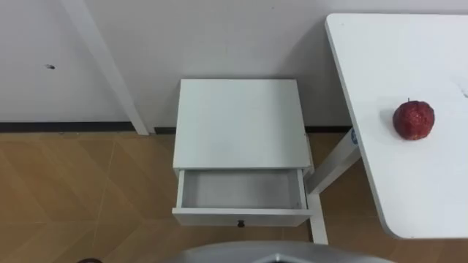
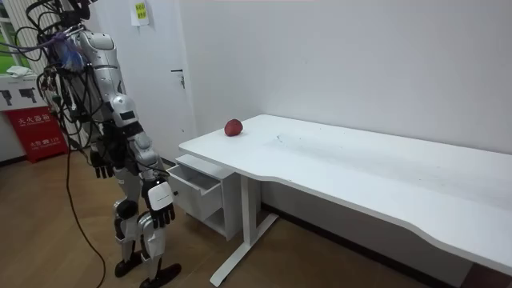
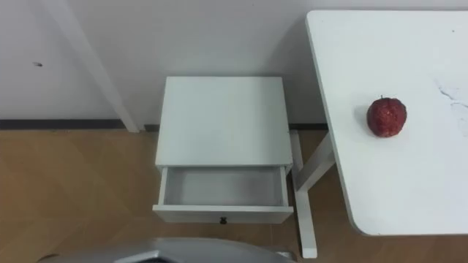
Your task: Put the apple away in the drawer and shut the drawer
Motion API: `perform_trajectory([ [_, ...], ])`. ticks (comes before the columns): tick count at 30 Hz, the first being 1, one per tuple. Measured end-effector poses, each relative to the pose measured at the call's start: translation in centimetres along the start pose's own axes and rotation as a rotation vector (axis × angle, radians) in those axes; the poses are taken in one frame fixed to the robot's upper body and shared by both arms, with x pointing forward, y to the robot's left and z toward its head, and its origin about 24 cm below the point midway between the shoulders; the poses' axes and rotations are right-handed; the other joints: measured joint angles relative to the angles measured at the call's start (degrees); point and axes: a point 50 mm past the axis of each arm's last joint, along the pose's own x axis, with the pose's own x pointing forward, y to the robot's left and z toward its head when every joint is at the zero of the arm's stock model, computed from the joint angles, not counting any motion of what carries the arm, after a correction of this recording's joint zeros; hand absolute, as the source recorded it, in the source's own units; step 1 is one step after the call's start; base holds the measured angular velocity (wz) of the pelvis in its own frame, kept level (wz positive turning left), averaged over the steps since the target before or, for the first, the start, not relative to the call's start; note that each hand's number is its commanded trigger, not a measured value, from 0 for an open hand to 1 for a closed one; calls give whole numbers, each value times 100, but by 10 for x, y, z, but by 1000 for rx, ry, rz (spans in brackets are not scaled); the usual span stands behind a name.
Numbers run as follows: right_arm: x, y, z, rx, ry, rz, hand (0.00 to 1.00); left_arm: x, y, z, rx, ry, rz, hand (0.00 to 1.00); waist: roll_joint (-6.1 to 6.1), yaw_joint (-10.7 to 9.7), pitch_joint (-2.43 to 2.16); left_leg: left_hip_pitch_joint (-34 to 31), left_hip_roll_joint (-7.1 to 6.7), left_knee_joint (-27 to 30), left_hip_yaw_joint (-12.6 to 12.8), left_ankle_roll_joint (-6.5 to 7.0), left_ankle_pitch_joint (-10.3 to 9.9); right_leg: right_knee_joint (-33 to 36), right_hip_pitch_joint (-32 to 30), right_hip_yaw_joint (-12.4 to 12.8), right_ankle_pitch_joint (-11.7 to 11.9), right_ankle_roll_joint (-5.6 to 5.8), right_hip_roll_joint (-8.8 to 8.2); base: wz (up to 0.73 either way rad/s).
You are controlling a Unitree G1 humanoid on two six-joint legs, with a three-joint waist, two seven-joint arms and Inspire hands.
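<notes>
Robot standing before a small white cabinet against the wall; its drawer pulled open, nothing inside; red apple resting on the white table to the robot's right, well apart from the drawer; left hand and right hand hanging at the sides, fingers relaxed, grasping nothing.

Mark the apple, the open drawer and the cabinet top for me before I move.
apple [image 1: 414, 120]: left eye view, middle of its red skin.
drawer [image 1: 241, 190]: left eye view, bare floor inside it.
cabinet top [image 1: 240, 120]: left eye view, centre of the white surface.
</notes>
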Motion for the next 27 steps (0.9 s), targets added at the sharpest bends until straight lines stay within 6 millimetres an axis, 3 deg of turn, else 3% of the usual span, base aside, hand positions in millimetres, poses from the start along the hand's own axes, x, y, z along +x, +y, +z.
perform_trajectory([
  [7,0,1,1,31,-2,5,0,0,-1,2,-12,-3,-4,0,3,6,-2,-14,2,0,-1,0,0,0,-16,2,0,0,1,0],
  [13,0,1,-6,247,20,-9,0,0,-2,1,-48,4,7,0,37,89,-4,-11,16,-3,77,-3,-5,-2,-26,51,0,0,15,-3],
  [16,0,-1,-16,461,46,-42,0,0,1,0,-77,9,18,0,63,61,5,-13,18,-3,74,-4,-6,-4,-28,53,0,0,16,0],
  [17,0,-2,-18,643,48,-52,0,0,2,-1,-91,12,21,0,71,13,10,-10,19,-7,89,-3,-7,-6,-31,59,0,0,16,-4],
  [18,0,-5,-16,863,34,-57,0,0,3,-6,-116,24,27,0,77,-39,10,-4,21,-6,108,-4,-7,-4,-32,86,0,0,21,-8],
  [21,-1,-14,-5,1264,-30,-63,0,0,7,-7,-140,19,57,0,74,-236,8,-4,28,7,152,-9,-12,-1,-41,117,1,-2,27,-7],
  [25,-4,-30,7,1711,-93,-72,0,0,12,-5,-159,2,78,0,69,-399,-1,-40,19,27,162,-7,-14,1,-82,125,2,-4,20,0],
  [27,-5,-36,10,1817,-105,-83,0,0,13,-4,-160,-3,89,0,66,-474,-10,-58,18,24,178,-6,-13,-7,-104,127,1,-4,19,0],
])
